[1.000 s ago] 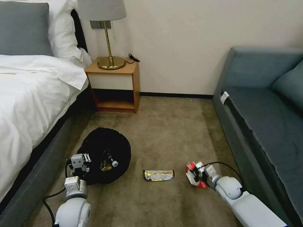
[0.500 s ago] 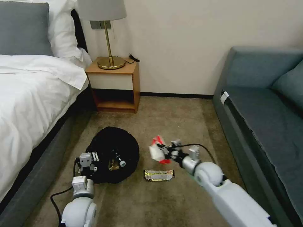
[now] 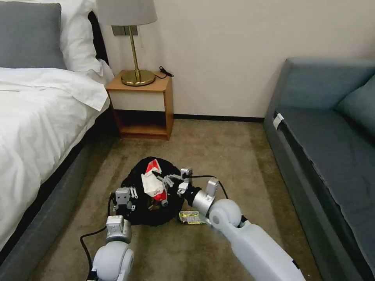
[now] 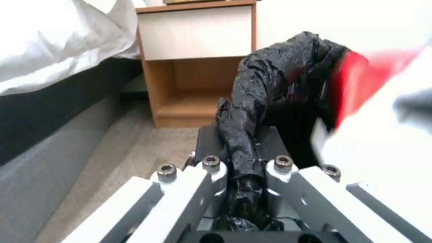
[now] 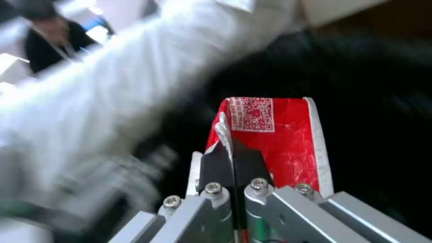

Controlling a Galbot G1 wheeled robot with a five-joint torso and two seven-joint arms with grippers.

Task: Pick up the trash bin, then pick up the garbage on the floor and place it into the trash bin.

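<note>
Head view: small round trash bin lined with crinkly black plastic bag (image 3: 152, 195) sits low over the tan carpet floor (image 3: 218, 156), between the white-sheeted bed (image 3: 35, 117) and the blue-grey sofa (image 3: 332, 148), in front of the wooden nightstand (image 3: 142, 105) that carries a brass lamp (image 3: 134, 50).

Left gripper (image 3: 124, 200) is at the bin's near-left rim. Left wrist view: its fingers (image 4: 211, 175) are closed tight on a bunched fold of the black liner at the rim, so the bin is held by that edge.

Right gripper (image 3: 166, 183) reaches in from the right, over the bin's opening. Right wrist view: its fingers (image 5: 216, 168) are pinched together on the edge of the crumpled red-and-white wrapper (image 3: 151, 181). The wrapper hangs above the bin's dark interior, red side with a printed square code facing the wrist camera (image 5: 274, 138); it is clamped in the fingers, not lying in the bin.

Bin contents: a clear bottle with a pale cap (image 3: 163, 202) lies inside, near the right side of the opening, partly hidden under the wrapper. Anything else in the bin cannot be made out.

Long silvery-gold snack wrapper (image 3: 189, 217) lies flat on the carpet just beside the bin's near-right edge, partly hidden by the right arm.
</note>
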